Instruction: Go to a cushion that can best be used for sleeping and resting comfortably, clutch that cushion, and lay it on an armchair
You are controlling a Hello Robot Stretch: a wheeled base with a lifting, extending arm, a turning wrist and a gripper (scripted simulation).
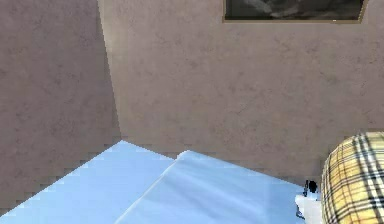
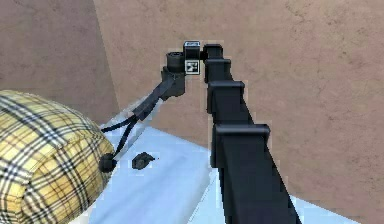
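Forward view, plaid cushion (image 1: pixel 358 180), blue bed (image 1: pixel 200 190), brown walls (image 1: pixel 220 90)

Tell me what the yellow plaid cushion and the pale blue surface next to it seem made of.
Yellow plaid cushion: probably woven fabric, matte; crossing dark and white stripes, rounded puffy shape.
Pale blue surface: likely a soft sheet or bedding, matte; smooth with one gentle raised fold.
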